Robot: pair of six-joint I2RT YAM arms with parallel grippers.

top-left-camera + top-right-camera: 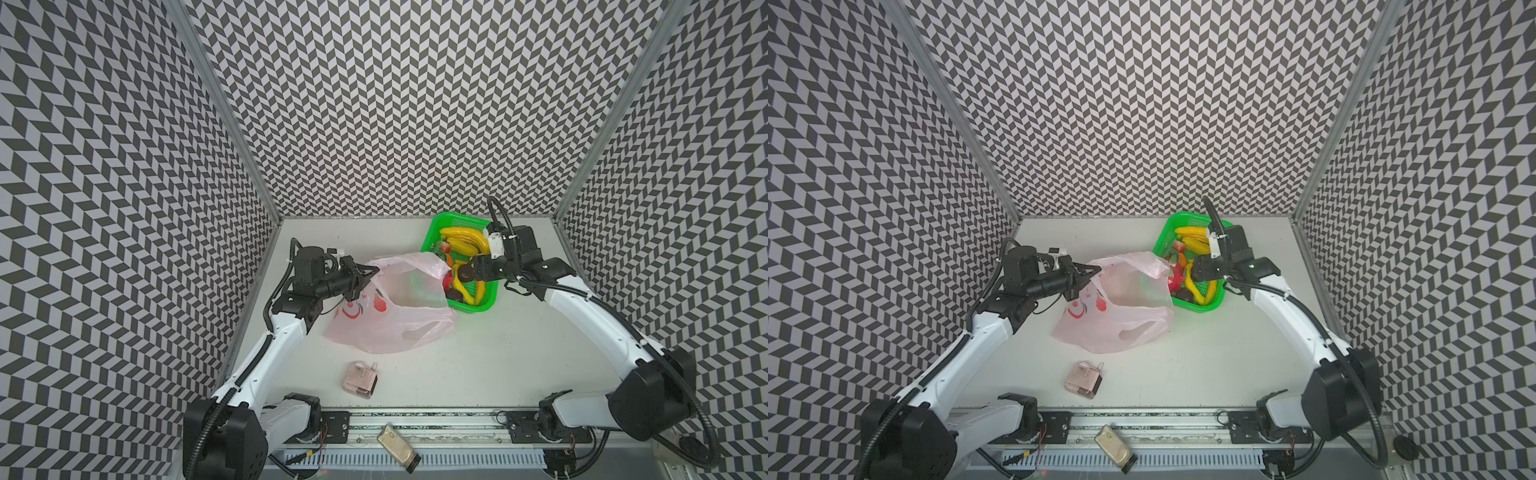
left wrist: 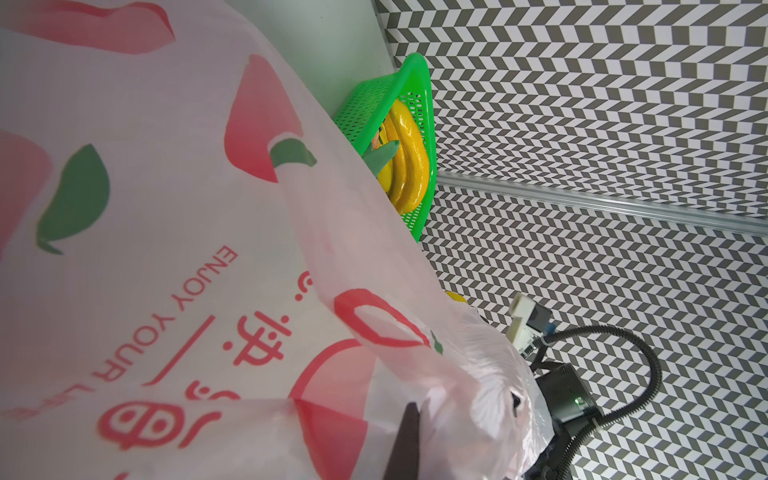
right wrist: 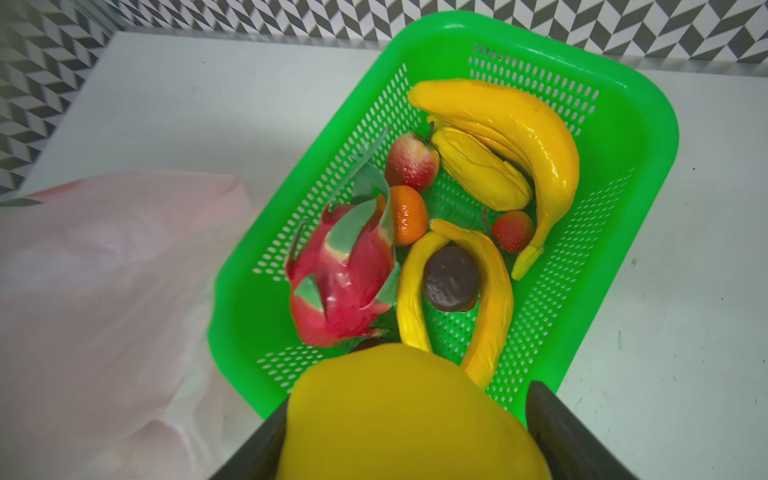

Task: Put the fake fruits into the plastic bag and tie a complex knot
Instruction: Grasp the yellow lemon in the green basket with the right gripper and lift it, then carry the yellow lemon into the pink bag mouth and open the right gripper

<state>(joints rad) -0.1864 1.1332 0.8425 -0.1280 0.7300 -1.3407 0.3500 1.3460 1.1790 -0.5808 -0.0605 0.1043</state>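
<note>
The pale pink plastic bag (image 1: 399,324) (image 1: 1108,324) lies on the table with its mouth held up. My left gripper (image 1: 372,270) (image 1: 1094,270) (image 2: 411,415) is shut on the film (image 2: 166,249) at the bag's rim. My right gripper (image 1: 471,270) (image 1: 1198,270) (image 3: 409,415) hangs over the green basket (image 3: 648,124), shut on a wide yellow fake fruit (image 3: 407,424). In the basket lie bananas (image 3: 540,137), a dragon fruit (image 3: 345,282), an orange (image 3: 409,216), two strawberries (image 3: 411,162) and a dark brown round fruit (image 3: 451,278). No knot shows.
The green basket (image 1: 457,216) (image 1: 1179,216) stands at the back right, touching the bag's edge. A small pinkish clear box (image 1: 359,380) (image 1: 1082,380) sits near the front. A gold-coloured object (image 1: 399,449) lies on the front rail. Patterned walls enclose three sides.
</note>
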